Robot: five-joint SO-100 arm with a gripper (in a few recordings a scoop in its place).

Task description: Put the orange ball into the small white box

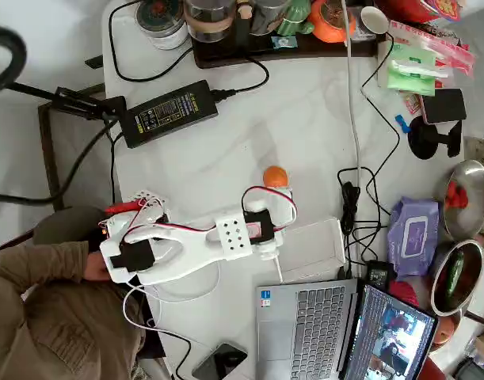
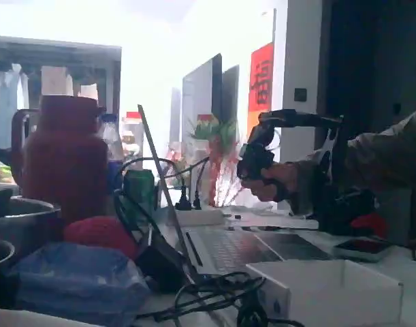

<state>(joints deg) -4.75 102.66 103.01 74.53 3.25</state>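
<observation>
Resting on white table (image 1: 305, 119) in overhead view: orange ball (image 1: 276, 176), just beyond jaws, apart from them. Arm's jaws (image 1: 271, 252) pointing toward laptop (image 1: 305, 324); released or clenched, cannot tell. Small white box (image 1: 314, 251) just right of jaws, ball just up and left of it.

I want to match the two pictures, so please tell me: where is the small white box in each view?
Overhead view: the small white box lies right of centre, beside the arm's end effector, just above the laptop.
Fixed view: it stands in the bottom right corner, nearest the camera.
Shared landmark: the open laptop, next to the box in both.
</observation>
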